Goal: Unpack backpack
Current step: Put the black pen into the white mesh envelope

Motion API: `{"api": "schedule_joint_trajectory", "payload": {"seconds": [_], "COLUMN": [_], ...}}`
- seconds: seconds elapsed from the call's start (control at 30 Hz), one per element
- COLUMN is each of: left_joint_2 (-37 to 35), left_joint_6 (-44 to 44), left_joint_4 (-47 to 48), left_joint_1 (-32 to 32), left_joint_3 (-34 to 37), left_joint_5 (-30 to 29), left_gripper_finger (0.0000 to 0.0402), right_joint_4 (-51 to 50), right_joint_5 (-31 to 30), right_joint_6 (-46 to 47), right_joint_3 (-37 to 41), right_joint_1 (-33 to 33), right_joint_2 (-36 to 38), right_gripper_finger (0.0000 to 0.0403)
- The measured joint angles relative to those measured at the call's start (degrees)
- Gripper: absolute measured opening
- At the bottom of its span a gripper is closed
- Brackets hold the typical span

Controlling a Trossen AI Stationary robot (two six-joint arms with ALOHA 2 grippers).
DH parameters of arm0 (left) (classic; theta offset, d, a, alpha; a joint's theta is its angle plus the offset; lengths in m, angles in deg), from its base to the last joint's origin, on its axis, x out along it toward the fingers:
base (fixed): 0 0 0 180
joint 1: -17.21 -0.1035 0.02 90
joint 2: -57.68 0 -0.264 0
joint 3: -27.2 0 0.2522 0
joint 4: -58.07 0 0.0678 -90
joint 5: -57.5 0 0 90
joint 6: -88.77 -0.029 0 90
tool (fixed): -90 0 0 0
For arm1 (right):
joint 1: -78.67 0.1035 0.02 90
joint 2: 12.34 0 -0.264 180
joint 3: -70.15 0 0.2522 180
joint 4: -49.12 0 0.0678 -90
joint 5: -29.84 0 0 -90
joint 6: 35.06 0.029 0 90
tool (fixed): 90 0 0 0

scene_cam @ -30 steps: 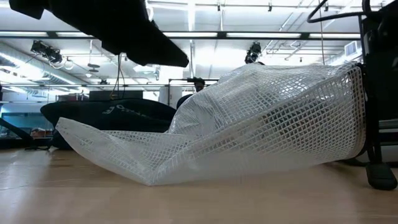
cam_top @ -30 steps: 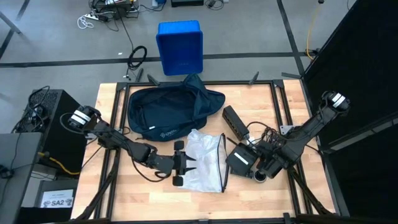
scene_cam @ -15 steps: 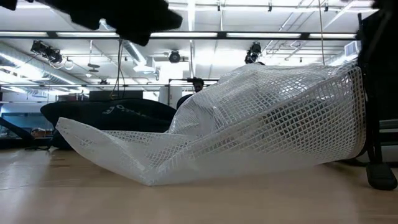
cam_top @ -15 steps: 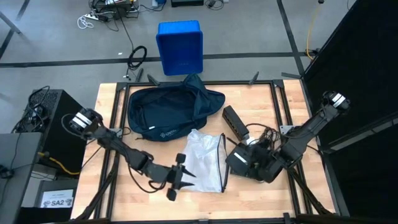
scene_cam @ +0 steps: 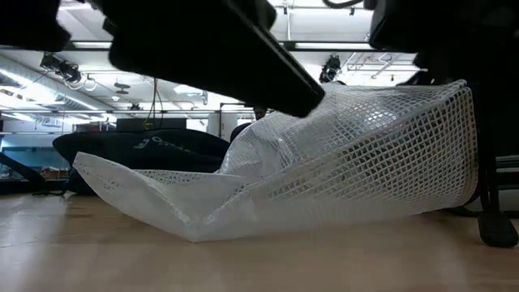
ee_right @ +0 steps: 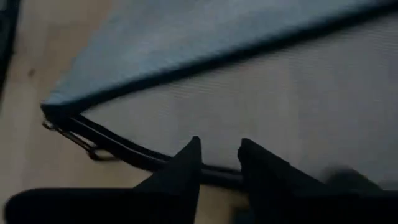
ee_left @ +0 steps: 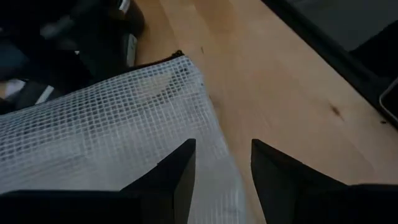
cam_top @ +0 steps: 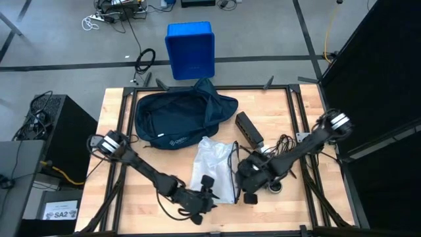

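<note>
The dark navy backpack lies slumped at the table's far left of centre, touched by no gripper. In front of it a white mesh bag with a black zip edge lies on the wood. My left gripper is at the mesh bag's near edge; in its wrist view it is open above that edge. My right gripper is at the bag's right side, where it shows a narrow gap between the fingers over the zip edge. My right gripper has its fingertips at the mesh bag's black zip edge, slanting down from the table's right. Whether they touch it I cannot tell.
A bright blue bin stands on the floor beyond the far edge. On the table's right part lie a black oblong box, a tangle of cables and a small round thing. Bare wood lies near the bag's corner.
My left gripper has swung from the mesh bag's left side toward the near edge and to the right, ending at the bag's near edge. My right gripper has gone left toward the bag's zip edge and tipped downward. The mesh bag and backpack have kept their places.
</note>
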Motion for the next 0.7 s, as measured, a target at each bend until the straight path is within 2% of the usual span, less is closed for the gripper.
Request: {"api": "schedule_joint_trajectory", "payload": {"seconds": [0.13,0.27,0.53,0.7], "left_joint_2": [0.32,0.34,0.34,0.34], "left_joint_6": [0.23,1.39,4.39,5.80], "left_joint_4": [-0.12,0.54,3.14,3.39], "left_joint_1": [0.02,0.20,1.26,1.51], "left_joint_3": [-1.51,-1.57,-1.57,-1.57], "left_joint_5": [-0.36,-1.13,-7.51,-9.32], "left_gripper_finger": [0.0127,0.0141,0.0209,0.0246], "right_joint_4": [13.80,24.13,29.89,31.03], "right_joint_5": [5.79,10.55,11.10,11.10], "right_joint_6": [-5.13,-7.33,-9.24,-9.22], "right_joint_3": [0.00,0.00,0.02,0.02], "right_joint_1": [-1.87,-3.84,-7.00,-8.81], "right_joint_2": [-4.40,-6.51,-6.53,-6.53], "right_gripper_finger": [0.0052,0.0048,0.0048,0.0048]}}
